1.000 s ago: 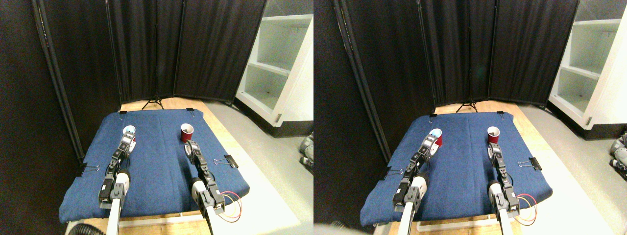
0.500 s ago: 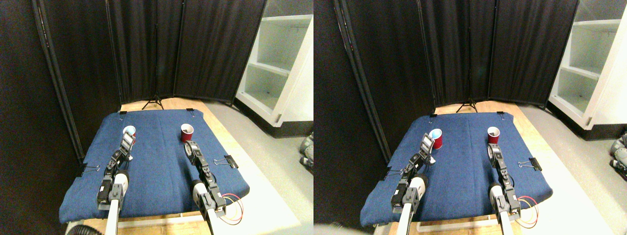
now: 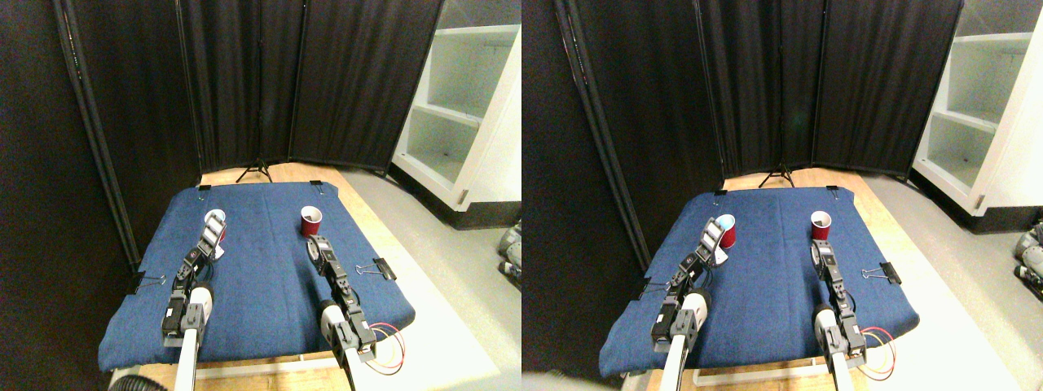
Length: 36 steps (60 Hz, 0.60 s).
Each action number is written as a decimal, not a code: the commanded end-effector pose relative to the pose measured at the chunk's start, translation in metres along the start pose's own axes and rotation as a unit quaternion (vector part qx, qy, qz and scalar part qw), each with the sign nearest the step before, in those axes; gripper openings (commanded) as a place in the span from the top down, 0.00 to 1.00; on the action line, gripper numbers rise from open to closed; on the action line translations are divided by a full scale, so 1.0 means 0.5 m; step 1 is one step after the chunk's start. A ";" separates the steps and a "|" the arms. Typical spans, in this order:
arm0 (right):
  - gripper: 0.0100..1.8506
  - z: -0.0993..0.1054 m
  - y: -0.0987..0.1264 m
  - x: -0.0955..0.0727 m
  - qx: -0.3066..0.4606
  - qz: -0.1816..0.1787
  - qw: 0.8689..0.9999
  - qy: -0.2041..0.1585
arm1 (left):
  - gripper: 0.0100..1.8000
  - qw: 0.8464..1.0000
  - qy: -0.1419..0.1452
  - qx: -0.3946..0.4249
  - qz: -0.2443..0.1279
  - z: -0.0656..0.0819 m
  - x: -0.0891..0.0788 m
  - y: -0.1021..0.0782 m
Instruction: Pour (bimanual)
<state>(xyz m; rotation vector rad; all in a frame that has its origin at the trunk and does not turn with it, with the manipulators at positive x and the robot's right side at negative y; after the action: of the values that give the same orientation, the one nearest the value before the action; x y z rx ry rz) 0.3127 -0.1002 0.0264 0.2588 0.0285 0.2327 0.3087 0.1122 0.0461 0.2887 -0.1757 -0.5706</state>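
Observation:
Two red cups stand upright on the blue cloth [image 3: 261, 277]. The left cup [image 3: 216, 221] has a pale blue inside and sits at the far left of the cloth. My left gripper [image 3: 211, 236] is right in front of that cup and partly covers it. The right cup [image 3: 311, 220] has a white rim and stands at the far right. My right gripper [image 3: 318, 247] sits just in front of this cup, a small gap away from it.
Black binder clips [image 3: 379, 267] pin the cloth to the wooden table at its edges. A black curtain screen and a tripod foot [image 3: 257, 171] stand behind the table. A white shelf unit [image 3: 464, 106] is at the right.
My left gripper has drawn slightly back and to the left from the left cup. The right arm has barely moved.

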 end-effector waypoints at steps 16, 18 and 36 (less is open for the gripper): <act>0.95 0.014 0.010 -0.004 0.006 -0.002 1.000 -0.020 | 0.34 0.996 -0.039 0.054 -0.067 -0.005 0.002 0.010; 0.95 0.013 0.009 -0.004 0.008 -0.001 1.000 -0.020 | 0.40 0.994 -0.054 0.059 -0.076 -0.005 0.004 0.010; 0.96 0.013 0.011 -0.005 0.005 -0.003 1.000 -0.020 | 0.65 0.993 -0.059 0.052 -0.084 0.002 0.008 0.003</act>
<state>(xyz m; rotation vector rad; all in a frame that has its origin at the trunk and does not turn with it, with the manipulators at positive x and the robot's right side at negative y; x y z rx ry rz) 0.3126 -0.1001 0.0264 0.2588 0.0287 0.2342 0.3087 0.1122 0.0461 0.2887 -0.1757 -0.5706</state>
